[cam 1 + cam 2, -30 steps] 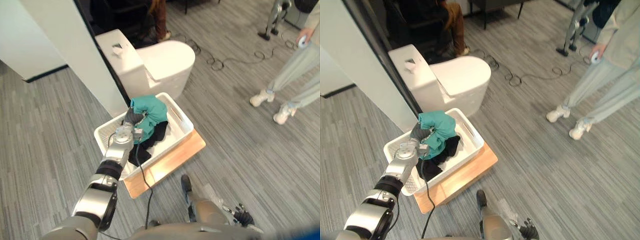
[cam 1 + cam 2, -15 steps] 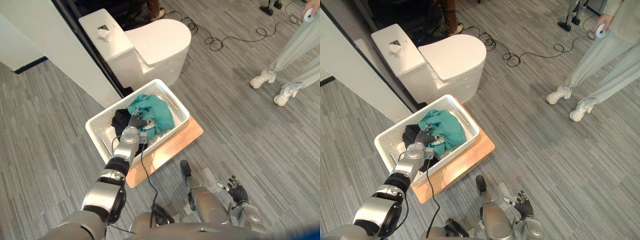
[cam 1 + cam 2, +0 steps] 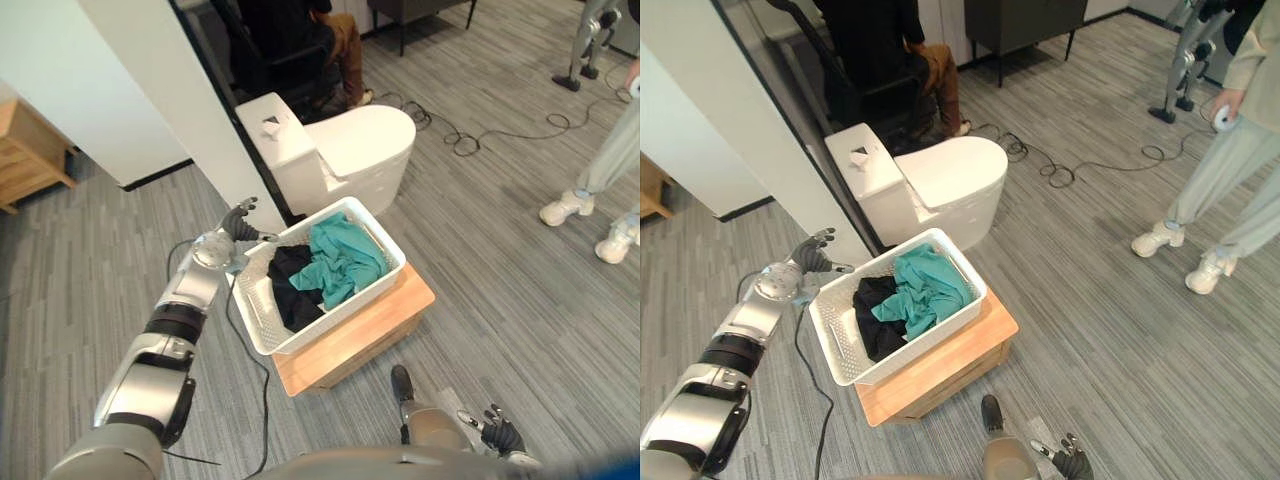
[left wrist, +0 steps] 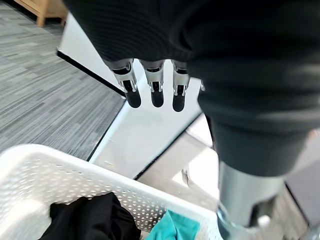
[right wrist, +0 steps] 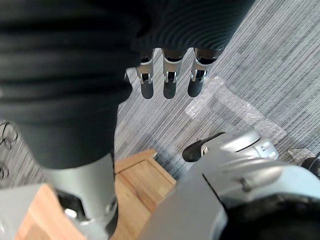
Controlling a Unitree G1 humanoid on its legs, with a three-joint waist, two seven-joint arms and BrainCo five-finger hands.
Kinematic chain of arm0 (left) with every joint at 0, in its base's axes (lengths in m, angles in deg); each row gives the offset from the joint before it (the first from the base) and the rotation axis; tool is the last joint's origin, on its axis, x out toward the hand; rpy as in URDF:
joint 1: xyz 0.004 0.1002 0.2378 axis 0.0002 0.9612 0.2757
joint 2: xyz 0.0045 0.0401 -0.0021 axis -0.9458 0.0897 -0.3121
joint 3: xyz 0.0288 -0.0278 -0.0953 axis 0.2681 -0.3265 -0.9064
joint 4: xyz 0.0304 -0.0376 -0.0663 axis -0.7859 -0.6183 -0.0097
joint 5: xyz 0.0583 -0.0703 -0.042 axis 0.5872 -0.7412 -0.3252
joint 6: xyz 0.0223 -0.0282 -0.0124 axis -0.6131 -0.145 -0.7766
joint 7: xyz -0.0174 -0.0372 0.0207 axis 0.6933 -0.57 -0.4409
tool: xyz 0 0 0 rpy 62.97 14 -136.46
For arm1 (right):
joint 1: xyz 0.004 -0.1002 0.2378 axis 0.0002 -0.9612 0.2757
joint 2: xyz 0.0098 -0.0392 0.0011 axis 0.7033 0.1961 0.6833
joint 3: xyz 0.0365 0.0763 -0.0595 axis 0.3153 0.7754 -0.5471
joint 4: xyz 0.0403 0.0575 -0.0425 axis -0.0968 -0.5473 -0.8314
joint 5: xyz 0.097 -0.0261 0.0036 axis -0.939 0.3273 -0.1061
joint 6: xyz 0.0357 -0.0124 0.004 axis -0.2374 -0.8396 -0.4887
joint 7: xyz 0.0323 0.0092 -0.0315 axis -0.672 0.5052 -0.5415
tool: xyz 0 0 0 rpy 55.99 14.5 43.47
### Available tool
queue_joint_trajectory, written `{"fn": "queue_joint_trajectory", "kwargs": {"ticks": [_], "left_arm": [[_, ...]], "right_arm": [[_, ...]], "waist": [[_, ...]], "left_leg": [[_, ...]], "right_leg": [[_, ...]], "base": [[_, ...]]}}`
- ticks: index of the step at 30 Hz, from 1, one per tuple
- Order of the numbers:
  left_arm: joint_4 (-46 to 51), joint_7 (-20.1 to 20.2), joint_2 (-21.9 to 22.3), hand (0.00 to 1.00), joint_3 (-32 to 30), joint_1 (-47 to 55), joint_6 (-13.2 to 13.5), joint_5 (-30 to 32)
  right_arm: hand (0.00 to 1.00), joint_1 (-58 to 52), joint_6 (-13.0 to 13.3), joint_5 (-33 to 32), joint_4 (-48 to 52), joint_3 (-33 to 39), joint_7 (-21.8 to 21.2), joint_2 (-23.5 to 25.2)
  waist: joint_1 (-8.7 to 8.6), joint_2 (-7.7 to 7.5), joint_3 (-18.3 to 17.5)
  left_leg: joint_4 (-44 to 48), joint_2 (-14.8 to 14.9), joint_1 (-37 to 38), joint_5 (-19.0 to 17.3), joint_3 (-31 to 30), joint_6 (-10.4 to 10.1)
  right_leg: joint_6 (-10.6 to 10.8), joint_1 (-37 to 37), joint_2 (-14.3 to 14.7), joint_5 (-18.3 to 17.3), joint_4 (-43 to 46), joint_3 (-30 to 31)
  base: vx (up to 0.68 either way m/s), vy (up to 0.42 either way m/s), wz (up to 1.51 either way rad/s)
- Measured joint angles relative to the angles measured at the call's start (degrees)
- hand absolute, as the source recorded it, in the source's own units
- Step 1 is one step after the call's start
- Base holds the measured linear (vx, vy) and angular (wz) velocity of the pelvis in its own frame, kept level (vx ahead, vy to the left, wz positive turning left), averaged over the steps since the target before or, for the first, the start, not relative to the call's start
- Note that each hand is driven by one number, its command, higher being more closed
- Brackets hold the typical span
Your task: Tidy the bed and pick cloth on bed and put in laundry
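The robot's left hand [image 3: 237, 222] hangs empty above the floor, just beside the far left corner of a white laundry basket [image 3: 258, 312], its fingers [image 4: 156, 90] straight and relaxed, grasping nothing. The task's cloth is in the basket: a teal cloth [image 3: 345, 262] is heaped at the end nearer the toilet, and a black cloth [image 3: 295, 290] lies touching it toward the middle. The drop appears to be done, so the step in hand is likely to draw the hand away cleanly. To do that well, the arm should rise clear of the rim before swinging back, so the fingers neither snag a fold of cloth nor nudge the basket on the low wooden stand [image 3: 350, 345] it sits on. A white wall panel [image 3: 190, 110] stands close beside the hand and limits room on that side. A white toilet [image 3: 350, 150] sits just behind the basket. Loose cords [image 3: 470, 135] trail across the grey floor beyond. A person [image 3: 1220, 190] stands well apart on the right, and another sits in a chair [image 3: 890, 60] behind the toilet. The right hand [image 3: 497, 432] hangs low, fingers loose and empty.
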Motion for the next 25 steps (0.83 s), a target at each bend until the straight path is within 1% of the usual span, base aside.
{"fn": "queue_joint_trajectory", "kwargs": {"ticks": [2,3,4,5,6,7,8,9,10,11,12,13,15,16,17,19,20,22,24,25], "left_arm": [[1.3,0.9,0.3,0.00,-3.7,5.5,0.9,-4.8],[1.4,1.1,0.6,0.00,-4.6,7.1,1.2,-5.8],[1.3,1.7,1.2,0.00,-6.3,10.8,1.7,-7.0],[1.0,1.7,2.7,0.00,-8.0,14.7,2.2,-8.9],[0.7,1.7,4.0,0.00,-9.1,16.4,2.4,-10.2],[-0.4,2.3,6.9,0.00,-11.3,19.8,3.1,-13.4],[-1.4,2.5,8.5,0.00,-12.2,21.4,3.6,-14.5],[-4.0,2.8,12.2,0.00,-15.0,24.9,4.6,-18.1],[-6.4,2.8,14.8,0.00,-17.0,27.4,5.9,-19.5],[-8.9,2.7,17.3,0.00,-18.2,30.0,7.4,-19.7],[-12.1,2.3,20.1,0.00,-18.9,33.4,9.7,-19.7],[-14.5,1.6,22.3,0.00,-19.9,35.6,11.0,-19.7],[-19.4,0.5,26.0,0.00,-20.7,39.6,13.2,-20.6],[-20.4,0.4,26.7,0.00,-21.0,40.5,13.6,-21.0],[-23.6,0.3,29.0,0.00,-22.8,42.2,14.5,-22.1],[-24.4,0.2,29.8,0.00,-24.9,42.8,15.8,-22.2],[-24.7,0.2,30.3,0.00,-25.0,42.9,16.0,-22.1],[-25.8,0.0,30.7,0.00,-25.8,42.9,16.4,-19.8],[-25.8,-1.3,31.5,0.00,-26.7,42.6,16.3,-18.6],[-25.8,-2.2,31.9,0.00,-26.7,42.3,16.3,-17.7]], "right_arm": [[0.00,0.0,-0.6,0.0,-0.1,0.0,0.2,0.4],[0.00,0.0,-0.8,0.0,-0.2,0.0,0.3,0.5],[0.00,0.0,-1.2,0.1,-0.2,-0.1,0.6,0.7],[0.00,-0.1,-1.2,0.1,-0.2,0.0,0.8,1.0],[0.00,-0.2,-1.3,0.3,-0.2,0.0,1.0,1.0],[0.00,-0.3,-1.4,0.5,-0.2,-0.1,1.2,1.0],[0.00,-0.4,-1.5,0.6,-0.2,-0.2,1.2,1.0],[0.00,-0.3,-1.7,0.6,-0.2,-0.5,1.4,1.0],[0.00,-0.1,-1.7,0.6,-0.2,-1.1,1.6,1.0],[0.00,0.0,-1.8,0.6,-0.2,-2.1,1.9,1.1],[0.00,0.0,-1.8,0.8,-0.2,-3.3,2.2,0.9],[0.00,0.1,-1.8,1.0,-0.2,-4.0,2.3,0.9],[0.00,0.4,-1.8,1.1,-0.2,-6.0,2.4,0.6],[0.00,0.6,-1.8,1.1,-0.2,-6.6,2.4,0.5],[0.00,1.2,-1.8,1.1,-0.2,-7.9,2.4,0.5],[0.00,1.9,-1.7,1.1,-0.3,-9.7,2.5,0.5],[0.00,2.5,-1.7,1.1,-0.7,-10.5,2.5,0.6],[0.00,3.7,-1.6,1.0,-1.9,-12.0,2.8,0.8],[0.00,4.6,-1.7,1.1,-3.1,-13.1,3.0,1.1],[0.00,4.7,-1.5,1.1,-3.6,-13.8,3.0,0.7]], "waist": [[-0.02,-0.57,-0.6],[0.09,-0.82,-0.7],[0.33,-1.27,-1.0],[1.02,-1.62,-1.3],[1.56,-1.75,-1.4],[2.24,-1.86,-1.4],[2.65,-1.86,-1.4],[3.25,-2.02,-1.6],[3.34,-2.16,-1.7],[3.50,-2.44,-1.9],[4.69,-2.90,-2.7],[5.16,-3.48,-3.2],[6.67,-3.87,-3.5],[6.91,-4.02,-3.6],[7.58,-4.41,-4.1],[7.97,-4.57,-4.3],[7.96,-4.45,-4.4],[8.21,-4.26,-4.5],[8.45,-3.93,-4.9],[8.68,-3.40,-5.0]], "left_leg": [[-0.5,-0.3,-0.1,0.2,-1.1,0.2],[-0.5,-0.3,-0.1,0.2,-1.2,0.3],[-0.6,-0.4,0.0,0.3,-1.3,0.3],[-0.6,-0.4,0.0,0.3,-1.5,0.4],[-0.5,-0.4,0.1,0.3,-1.6,0.4],[-0.4,-0.4,0.0,0.3,-2.6,0.4],[-0.4,-0.4,0.1,0.3,-2.9,0.4],[-0.3,-0.3,0.3,0.3,-3.5,0.4],[-0.3,-0.3,0.6,0.3,-4.4,0.4],[-0.3,-0.3,0.9,0.3,-4.9,0.4],[-0.3,-0.3,1.1,0.2,-5.3,0.4],[-0.3,-0.2,1.1,0.2,-5.6,0.3],[-0.4,-0.1,1.8,0.2,-6.2,0.3],[-0.4,0.0,2.0,0.2,-6.3,0.3],[-0.5,0.0,1.9,0.1,-7.1,0.2],[-0.8,0.1,1.9,0.1,-8.1,0.2],[-0.9,0.1,1.9,0.1,-8.5,0.0],[-1.2,0.1,1.9,0.3,-9.0,-0.4],[-1.3,0.2,1.8,0.5,-9.1,-0.4],[-1.5,0.3,1.8,0.8,-9.4,0.0]], "right_leg": [[0.4,0.2,-0.5,-0.3,0.0,-1.3],[0.4,0.2,-0.5,-0.3,0.0,-1.4],[0.4,0.2,-0.5,-0.4,0.0,-1.5],[0.4,0.2,-0.5,-0.4,0.0,-1.9],[0.4,0.3,-0.6,-0.4,0.0,-2.2],[0.4,0.5,-0.7,-0.4,0.0,-3.0],[0.4,0.8,-0.8,-0.4,0.1,-3.3],[0.4,1.5,-1.0,-0.7,0.1,-4.3],[0.5,2.2,-1.2,-1.1,0.0,-4.9],[0.5,2.8,-1.3,-1.3,0.0,-5.4],[0.8,3.3,-1.4,-1.8,0.0,-5.9],[0.7,3.4,-1.4,-1.9,0.0,-6.1],[0.7,4.4,-1.5,-2.4,0.0,-6.7],[0.7,4.6,-1.5,-2.4,0.0,-7.1],[0.6,5.2,-1.5,-2.9,-0.1,-7.9],[0.6,5.5,-1.6,-3.4,-0.1,-8.9],[0.6,5.7,-1.7,-3.5,-0.1,-9.1],[0.5,6.0,-1.7,-3.7,-0.1,-9.5],[0.4,6.0,-1.6,-3.7,-0.1,-9.7],[0.3,6.0,-1.5,-3.8,-0.1,-10.1]], "base": [[-0.02,0.033,0.21],[0.00,0.024,0.14],[0.02,0.022,0.06],[0.03,0.020,0.06],[0.04,0.021,0.15],[0.03,0.022,0.20],[0.03,0.037,0.30],[0.02,0.039,0.34],[0.02,0.040,0.37],[0.01,0.031,0.34],[0.00,0.019,0.23],[-0.01,0.008,0.20],[-0.03,-0.010,0.17],[-0.07,-0.022,0.17],[-0.06,-0.022,0.17],[-0.09,-0.028,0.25],[-0.08,-0.030,0.23],[-0.03,-0.031,0.13],[-0.01,-0.030,0.05],[0.00,-0.012,0.04]]}}
